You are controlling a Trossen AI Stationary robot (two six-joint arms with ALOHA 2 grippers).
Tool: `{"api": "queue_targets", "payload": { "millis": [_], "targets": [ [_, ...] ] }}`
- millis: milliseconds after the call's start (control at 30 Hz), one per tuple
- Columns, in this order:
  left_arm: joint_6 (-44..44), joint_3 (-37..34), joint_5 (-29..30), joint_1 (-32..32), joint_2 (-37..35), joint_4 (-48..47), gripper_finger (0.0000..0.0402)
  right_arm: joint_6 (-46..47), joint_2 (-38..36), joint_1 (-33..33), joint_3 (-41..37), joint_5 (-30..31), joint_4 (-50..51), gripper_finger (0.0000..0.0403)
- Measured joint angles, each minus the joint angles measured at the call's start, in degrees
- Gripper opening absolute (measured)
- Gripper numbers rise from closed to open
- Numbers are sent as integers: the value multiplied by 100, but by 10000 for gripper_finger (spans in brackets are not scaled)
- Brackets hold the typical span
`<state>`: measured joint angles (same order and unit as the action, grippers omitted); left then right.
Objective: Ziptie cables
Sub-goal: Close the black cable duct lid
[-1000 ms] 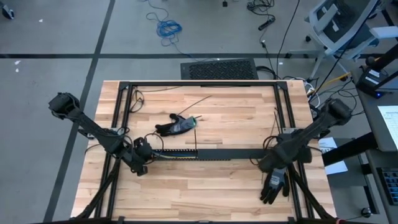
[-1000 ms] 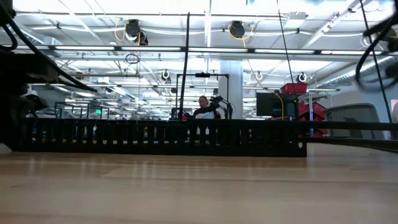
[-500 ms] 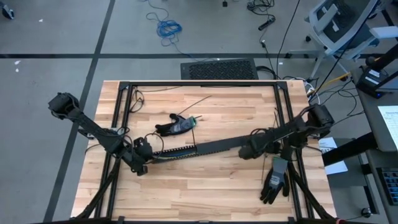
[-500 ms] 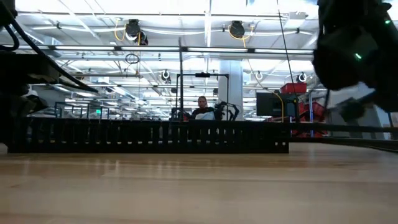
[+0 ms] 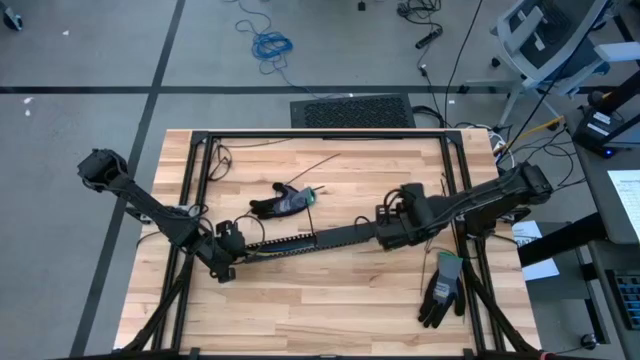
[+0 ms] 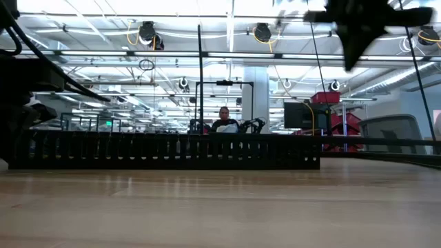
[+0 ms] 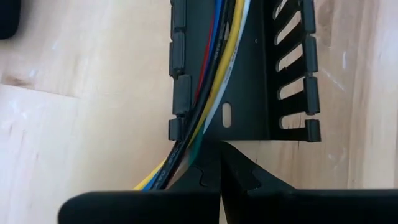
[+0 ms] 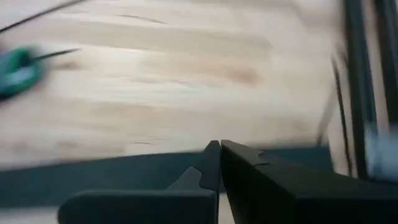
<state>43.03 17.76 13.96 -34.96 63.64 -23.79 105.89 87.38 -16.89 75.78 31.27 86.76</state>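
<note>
The black slotted duct (image 5: 310,240) lies across the table's middle, its right end a little farther back than its left. The cables (image 7: 217,81), yellow, white, green, red, blue and black, run inside it and come out at its left end. My left gripper (image 7: 221,163) is shut, its tips at that left end (image 5: 238,252). A thin black strip (image 6: 200,83) stands up from the duct's middle. My right gripper (image 5: 382,236) is shut and holds nothing. It hangs well above the duct's right end and shows high up in the low view (image 6: 358,31). My left gripper comes slanting down with shut fingers, the tips at the edge of the duct's left end (image 7: 221,142). The cables run out of the duct along the outer side of one finger (image 7: 202,177). Whether the fingers press on the duct or the cables, I cannot tell.
A black glove (image 5: 283,203) with something green lies behind the duct. A second glove (image 5: 440,290) lies at the near right. A black metal frame (image 5: 320,135) rings the tabletop, with thin black wires on it. A person (image 6: 224,118) sits far behind the table.
My right gripper has gone from the table's near right toward the left and far side, rising and turning, and stays shut. The duct has turned about its left end, so its right end now lies farther back and more to the left. The upright strip has shifted with it.
</note>
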Motion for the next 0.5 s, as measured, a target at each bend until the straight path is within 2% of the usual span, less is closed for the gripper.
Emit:
{"api": "queue_targets", "payload": {
  "millis": [67, 167, 267, 333, 400, 500],
  "targets": [
    [-74, -9, -82, -6, -2, 161, 0, -1448, -5, 97, 429, 161, -77, 0],
    [-209, 166, -331, -134, 18, 275, 0, -3615, -8, 203, 843, 17, -414, 0],
    [-485, 483, -730, -298, 26, 286, 0, -5108, 0, 237, 1034, -325, -794, 0],
    [-455, 694, -908, -481, 12, 114, 0, -5532, -2, 241, 1066, -461, -846, 0],
    [-319, 947, -1147, -698, 15, -428, 0, -5578, 0, 245, 1068, -467, -743, 0],
    [133, 1483, -1012, -953, 15, -1325, 0, -5357, 0, 184, 1066, -478, -370, 0]
  ]
}}
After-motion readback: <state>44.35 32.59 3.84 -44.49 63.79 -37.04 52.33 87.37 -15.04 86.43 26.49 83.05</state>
